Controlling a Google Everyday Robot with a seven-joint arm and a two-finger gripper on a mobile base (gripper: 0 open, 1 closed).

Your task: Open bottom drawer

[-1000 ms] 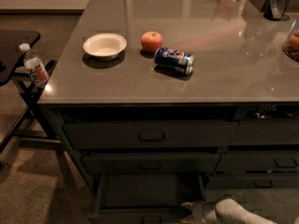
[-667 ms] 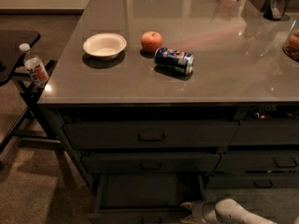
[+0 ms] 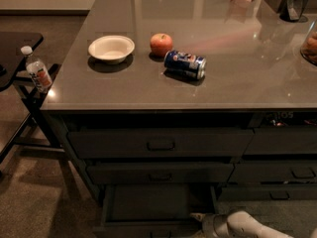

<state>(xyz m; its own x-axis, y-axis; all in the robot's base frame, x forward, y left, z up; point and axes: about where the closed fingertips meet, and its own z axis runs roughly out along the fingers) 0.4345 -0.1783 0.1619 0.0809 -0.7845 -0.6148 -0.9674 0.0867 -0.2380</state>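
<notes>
The bottom drawer (image 3: 158, 202) of the left three-drawer stack stands pulled out toward me, its dark inside showing below the two taller fronts. Its front edge runs along the bottom of the view and its handle just shows there. My gripper (image 3: 202, 220) sits at the drawer's front right corner, at the end of my pale arm that comes in from the lower right.
On the grey counter (image 3: 198, 93) lie a white bowl (image 3: 111, 48), a red apple (image 3: 161, 44) and a blue can (image 3: 185, 63) on its side. A water bottle (image 3: 37, 72) stands on a dark stand at left. The neighbouring stack (image 3: 282, 172) is shut.
</notes>
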